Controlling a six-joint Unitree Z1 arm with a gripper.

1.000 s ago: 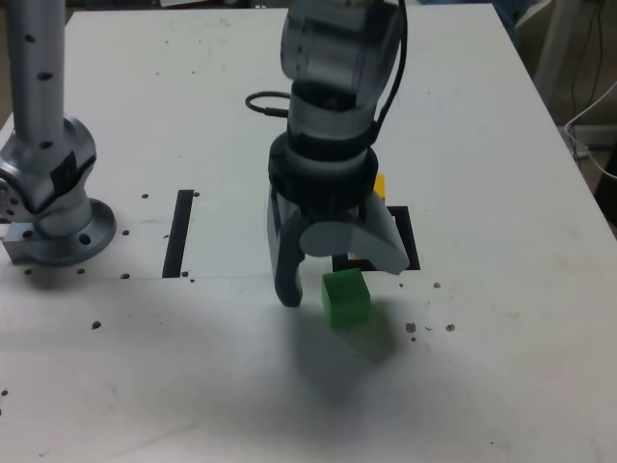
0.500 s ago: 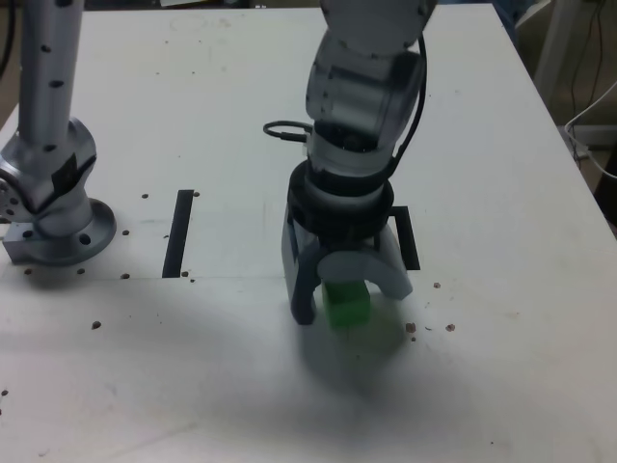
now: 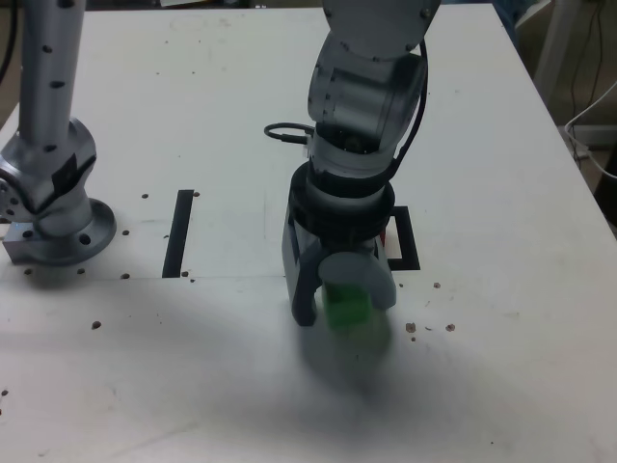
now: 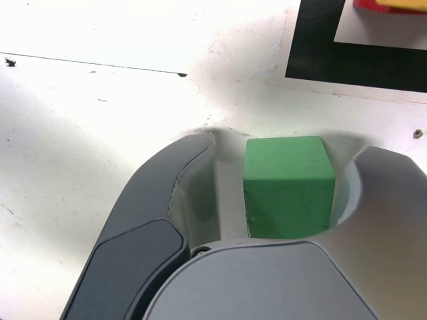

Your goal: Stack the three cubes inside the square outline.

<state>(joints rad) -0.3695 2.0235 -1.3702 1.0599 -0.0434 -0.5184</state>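
With a gap left on one side, the solid green cube (image 4: 290, 207) between the half-open fingers of the smooth grey claw (image 4: 291, 143) could be bumped crooked if one finger is closed against it first.

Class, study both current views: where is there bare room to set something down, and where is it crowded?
Bare: tabletop between black strip and gripper; the exterior view's right, beyond the square outline. Crowded: around the green cube, between the jaws.
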